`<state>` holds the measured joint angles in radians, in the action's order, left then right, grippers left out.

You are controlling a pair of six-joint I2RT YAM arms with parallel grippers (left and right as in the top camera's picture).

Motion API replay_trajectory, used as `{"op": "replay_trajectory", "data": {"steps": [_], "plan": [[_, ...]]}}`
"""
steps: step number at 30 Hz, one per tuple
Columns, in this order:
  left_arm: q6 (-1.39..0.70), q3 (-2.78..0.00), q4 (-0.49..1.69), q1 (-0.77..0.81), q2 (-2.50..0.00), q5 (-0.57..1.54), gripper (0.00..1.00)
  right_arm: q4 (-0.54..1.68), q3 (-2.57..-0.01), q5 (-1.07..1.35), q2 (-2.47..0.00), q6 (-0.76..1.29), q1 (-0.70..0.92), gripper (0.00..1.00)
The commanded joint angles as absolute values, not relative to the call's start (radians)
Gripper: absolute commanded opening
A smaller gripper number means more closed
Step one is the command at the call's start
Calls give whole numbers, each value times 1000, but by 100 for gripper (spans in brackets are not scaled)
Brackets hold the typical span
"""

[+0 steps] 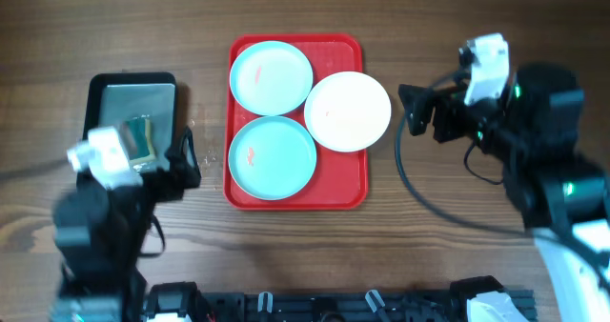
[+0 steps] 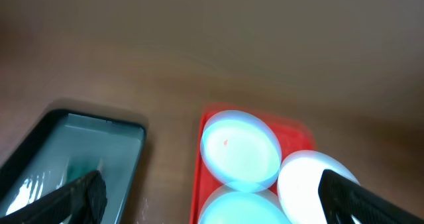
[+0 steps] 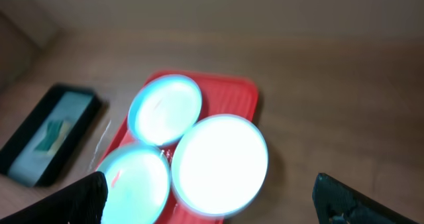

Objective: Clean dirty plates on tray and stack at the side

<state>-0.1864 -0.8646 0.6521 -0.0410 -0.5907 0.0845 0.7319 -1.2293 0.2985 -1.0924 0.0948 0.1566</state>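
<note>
Red tray (image 1: 295,196) mid-table holds far turquoise plate (image 1: 272,77) and near turquoise plate (image 1: 272,156) along its left edge, white plate (image 1: 347,110) overhanging its right edge, faces reachable, while left gripper (image 1: 186,162) and right gripper (image 1: 416,110) flank it wide open, empty, likely poised to start

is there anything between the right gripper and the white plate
Nothing visible. Only bare table lies between the open right gripper and the white plate, which overhangs the right rim of the red tray on the side facing that gripper.
</note>
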Motion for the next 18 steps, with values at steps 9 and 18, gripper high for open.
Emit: {"op": "replay_trajectory", "data": {"steps": [9, 18], "plan": [[-171, -1382, 1012, -37, -1110, 231, 100, 845, -1322, 474, -1250, 189, 160, 24], [-451, -1382, 1161, -94, -1242, -29, 4, 873, -1322, 216, -1252, 406, 175, 37]]}}
